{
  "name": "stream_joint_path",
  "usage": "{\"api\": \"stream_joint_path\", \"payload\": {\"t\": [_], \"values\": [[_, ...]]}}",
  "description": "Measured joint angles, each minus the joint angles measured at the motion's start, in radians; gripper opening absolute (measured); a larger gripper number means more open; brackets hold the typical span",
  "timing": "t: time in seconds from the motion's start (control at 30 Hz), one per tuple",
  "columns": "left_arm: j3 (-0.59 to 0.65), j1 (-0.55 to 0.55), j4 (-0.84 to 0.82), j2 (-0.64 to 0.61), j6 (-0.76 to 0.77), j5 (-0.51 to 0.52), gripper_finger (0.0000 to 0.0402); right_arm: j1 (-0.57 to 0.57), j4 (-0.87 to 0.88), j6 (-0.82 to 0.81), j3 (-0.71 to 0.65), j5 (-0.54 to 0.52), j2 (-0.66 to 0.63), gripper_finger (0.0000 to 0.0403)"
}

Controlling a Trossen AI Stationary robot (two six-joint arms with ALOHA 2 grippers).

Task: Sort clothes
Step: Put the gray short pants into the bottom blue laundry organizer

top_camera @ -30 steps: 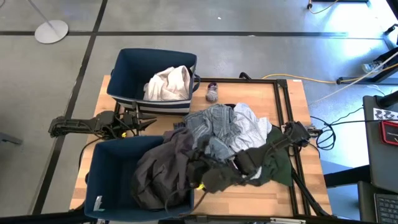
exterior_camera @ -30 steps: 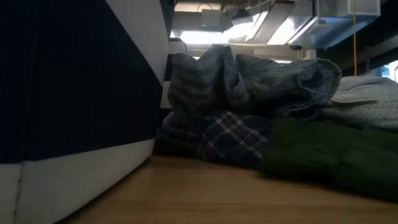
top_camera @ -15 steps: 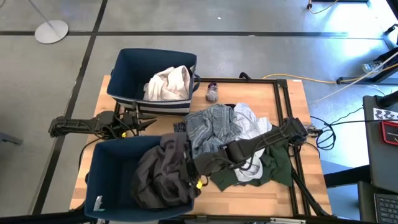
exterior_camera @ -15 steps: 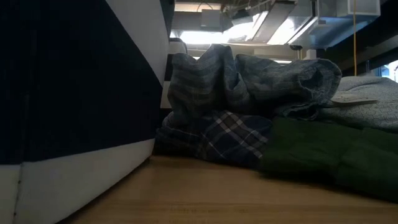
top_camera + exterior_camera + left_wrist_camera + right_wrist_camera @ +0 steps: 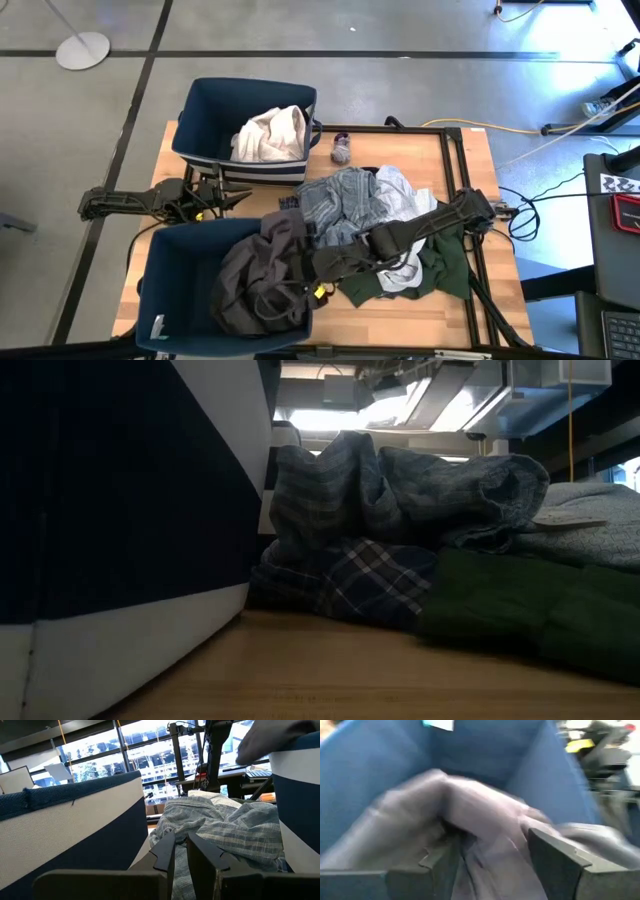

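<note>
We are dropping the dark grey garment (image 5: 255,290) into the near bin (image 5: 160,290); the right gripper (image 5: 312,283) hangs at its rim, fingers spread, garment loose between them. We should clear the trailing folds inside before pulling away

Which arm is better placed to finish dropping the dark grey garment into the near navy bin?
Right. The right gripper sits at the near navy fabric bin with the dark grey garment between its fingers; the left gripper idles between the bins, holding nothing.
</note>
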State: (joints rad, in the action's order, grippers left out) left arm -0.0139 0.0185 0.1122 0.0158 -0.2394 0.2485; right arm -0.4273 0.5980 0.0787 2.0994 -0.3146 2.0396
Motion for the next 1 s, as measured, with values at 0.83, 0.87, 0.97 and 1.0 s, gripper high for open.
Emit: {"api": "stream_joint_path", "payload": {"t": [0.83, 0.87, 0.97, 1.0], "values": [[0.0, 0.0, 0.0, 0.0, 0.004, 0.0, 0.004, -0.022, 0.124, 0.0, 0.16, -0.053, 0.146, 0.0225], [0.0, 0.0, 0.0, 0.0, 0.004, 0.0, 0.004, -0.021, 0.128, 0.001, 0.16, -0.056, 0.146, 0.0225], [0.0, 0.0, 0.0, 0.0, 0.003, 0.0, 0.004, -0.024, 0.115, 0.008, 0.159, -0.069, 0.137, 0.0225], [0.0, 0.0, 0.0, 0.0, -0.001, 0.0, 0.004, -0.025, 0.1, 0.009, 0.158, -0.074, 0.131, 0.0225]]}}
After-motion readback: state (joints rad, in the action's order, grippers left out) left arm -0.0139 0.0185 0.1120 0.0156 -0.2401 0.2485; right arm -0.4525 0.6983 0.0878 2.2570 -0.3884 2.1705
